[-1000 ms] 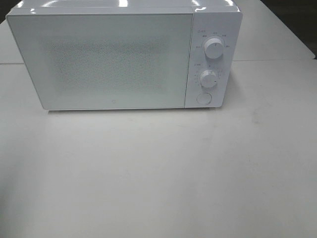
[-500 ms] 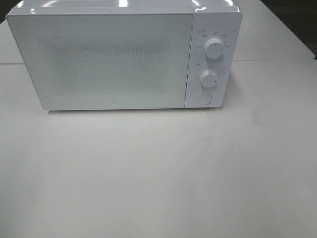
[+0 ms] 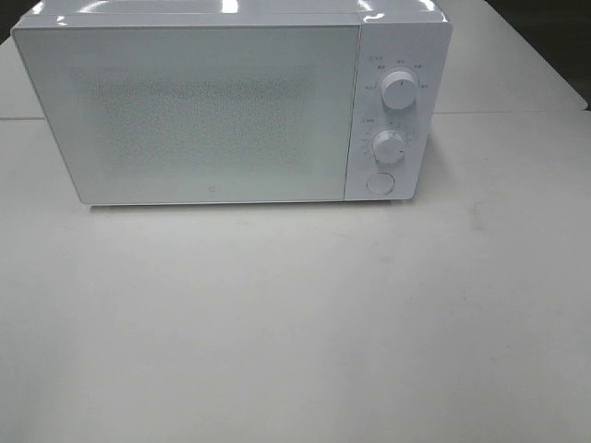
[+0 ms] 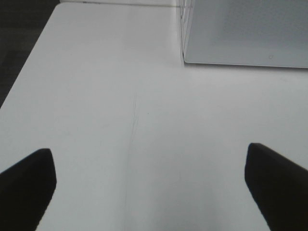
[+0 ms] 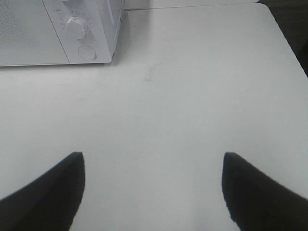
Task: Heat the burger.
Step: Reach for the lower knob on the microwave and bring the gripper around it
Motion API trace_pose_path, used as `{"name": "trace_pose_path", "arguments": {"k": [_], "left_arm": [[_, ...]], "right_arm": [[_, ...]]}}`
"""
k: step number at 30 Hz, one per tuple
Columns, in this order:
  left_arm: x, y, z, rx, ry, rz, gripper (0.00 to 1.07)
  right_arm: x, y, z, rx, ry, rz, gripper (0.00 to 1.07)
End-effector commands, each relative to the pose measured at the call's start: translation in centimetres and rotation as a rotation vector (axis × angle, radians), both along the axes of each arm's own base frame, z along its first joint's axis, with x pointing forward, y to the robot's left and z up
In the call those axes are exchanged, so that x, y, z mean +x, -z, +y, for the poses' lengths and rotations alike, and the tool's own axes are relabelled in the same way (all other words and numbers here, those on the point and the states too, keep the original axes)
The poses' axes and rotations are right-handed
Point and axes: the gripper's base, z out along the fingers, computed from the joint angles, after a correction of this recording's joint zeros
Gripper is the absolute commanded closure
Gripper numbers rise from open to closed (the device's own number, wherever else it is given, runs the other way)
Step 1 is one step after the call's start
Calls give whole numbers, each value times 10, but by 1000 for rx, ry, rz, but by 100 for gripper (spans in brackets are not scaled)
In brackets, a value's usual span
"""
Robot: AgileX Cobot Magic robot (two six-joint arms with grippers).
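While high view shows shut microwave [image 3: 231, 106], wrist views alone show left pincer [image 4: 148, 150], right pincer [image 5: 153, 156] spread wide

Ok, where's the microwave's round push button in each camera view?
Exterior high: round button under the lower dial, on the microwave's right panel.
Left wrist: not in it; only the door shows.
Right wrist: round button under that dial.
Shared landmark: the door.

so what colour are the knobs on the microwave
White, like the microwave; upper knob and lower knob show best in the exterior high view.
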Motion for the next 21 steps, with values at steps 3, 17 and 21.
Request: {"name": "trace_pose_path", "arguments": {"k": [3,17,21], "left_arm": [[-11,0,-1,-3,1,-82,7],[-10,0,-1,-3,0,-78,7],[-10,0,-1,-3,0,-78,7]], "right_arm": [[-3,0,-1,-1,11,-33,32],[-3,0,-1,-1,11,-32,32],[-3,0,-1,-1,11,-32,32]]}}
